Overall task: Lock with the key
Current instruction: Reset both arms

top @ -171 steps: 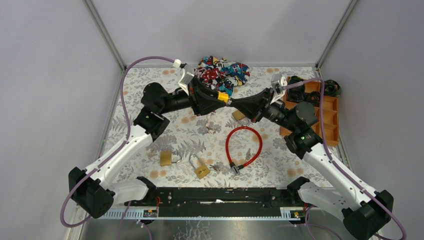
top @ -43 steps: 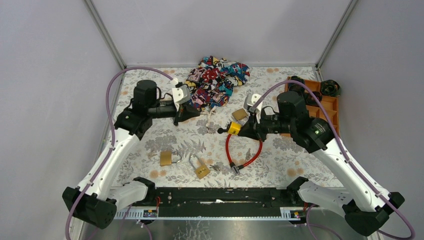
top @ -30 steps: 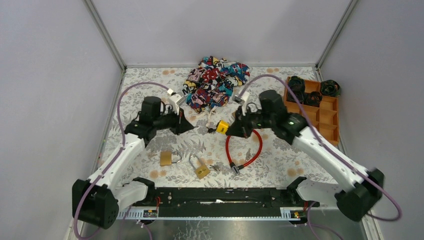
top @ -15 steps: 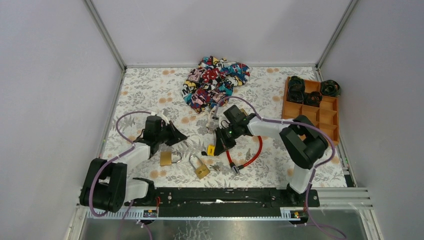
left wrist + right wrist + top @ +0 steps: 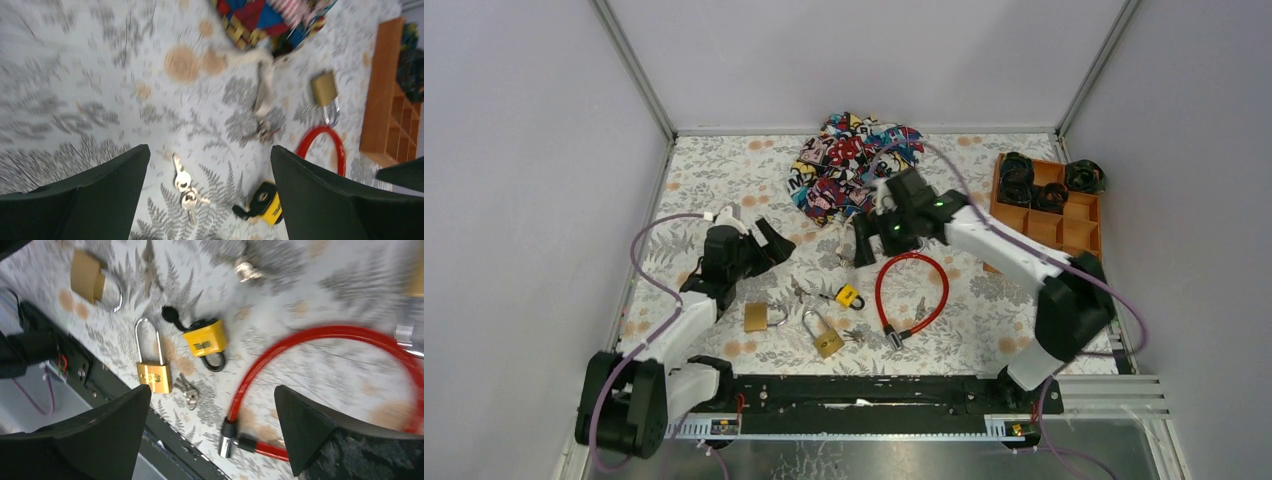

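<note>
Gaping wide, empty, left end effector (image 5: 209,152), right end effector (image 5: 212,390)

A: Top external?
B: Fixed, high above the near side, looks down over the whole worktop (image 5: 724,170), far off.
A: Left wrist?
B: Low, close, blurred. Faces across toward the orange tray (image 5: 385,100).
A: Right wrist?
B: Close, steeply down, near rail (image 5: 75,370) at lower left.
A: Shared?
B: All three show the yellow padlock (image 5: 204,342) and red cable lock (image 5: 248,379).
</note>
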You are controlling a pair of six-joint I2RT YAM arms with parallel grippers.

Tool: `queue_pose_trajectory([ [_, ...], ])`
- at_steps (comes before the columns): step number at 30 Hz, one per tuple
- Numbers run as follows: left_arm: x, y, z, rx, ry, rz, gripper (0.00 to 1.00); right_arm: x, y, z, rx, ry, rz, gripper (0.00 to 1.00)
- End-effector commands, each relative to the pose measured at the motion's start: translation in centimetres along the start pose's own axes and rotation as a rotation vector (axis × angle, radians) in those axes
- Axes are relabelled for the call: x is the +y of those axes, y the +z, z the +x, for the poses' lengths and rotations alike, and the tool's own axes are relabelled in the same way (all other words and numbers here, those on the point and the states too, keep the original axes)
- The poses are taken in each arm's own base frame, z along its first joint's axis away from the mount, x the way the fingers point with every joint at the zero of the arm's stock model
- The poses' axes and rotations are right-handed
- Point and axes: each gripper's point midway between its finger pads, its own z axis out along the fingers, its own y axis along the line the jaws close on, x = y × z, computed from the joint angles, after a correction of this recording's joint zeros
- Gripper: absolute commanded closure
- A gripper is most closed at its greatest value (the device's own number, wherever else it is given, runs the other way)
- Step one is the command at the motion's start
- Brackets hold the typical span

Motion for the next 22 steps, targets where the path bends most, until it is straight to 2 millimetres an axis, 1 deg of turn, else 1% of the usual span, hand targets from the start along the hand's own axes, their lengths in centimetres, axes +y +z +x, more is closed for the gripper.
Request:
queue_pose_trajectory([
  [1,-2.0,-2.4,-7.4,-0.276,0.163,-0.014,0.01,-5.6,-9.4,-4.1,-0.297,0.037,0.257,0.0],
  [2,-2.1,-3.0,-8.5,-0.331,0.222,-0.019,0.01,-7.5,-11.0,-4.7,-0.372,0.064,0.315,0.0],
  [4,-1.6,-4.2,-10.5,-0.441,0.328,-0.057,0.01,-11.5,-14.1,-4.6,-0.492,0.124,0.458,0.0],
  [6,-0.2,-5.2,-12.1,-0.517,0.412,-0.126,0.01,-14.6,-16.7,-4.1,-0.586,0.172,0.558,0.0],
  [7,0.7,-5.6,-12.7,-0.545,0.421,-0.164,0.01,-15.9,-17.9,-3.8,-0.634,0.19,0.622,0.0],
  [9,2.4,-6.4,-13.4,-0.585,0.469,-0.231,0.01,-18.1,-19.5,-2.7,-0.703,0.21,0.757,0.0],
  [10,3.1,-6.8,-13.7,-0.605,0.48,-0.258,0.01,-18.7,-20.3,-2.2,-0.75,0.23,0.804,0.0],
  [11,3.7,-7.1,-13.9,-0.624,0.492,-0.277,0.01,-19.5,-20.7,-1.6,-0.788,0.266,0.851,0.0],
  [12,4.2,-7.3,-13.9,-0.635,0.5,-0.288,0.01,-20.6,-20.8,-0.5,-0.821,0.319,0.906,0.0],
  [14,4.8,-7.6,-13.7,-0.65,0.494,-0.296,0.01,-21.3,-20.8,0.9,-0.859,0.379,0.938,0.0],
  [17,5.4,-7.5,-12.9,-0.651,0.475,-0.282,0.01,-21.7,-20.6,2.4,-0.868,0.428,0.953,0.0],
  [22,5.9,-7.1,-11.9,-0.646,0.445,-0.257,0.01,-21.9,-21.6,3.9,-0.913,0.48,0.993,0.01],
])
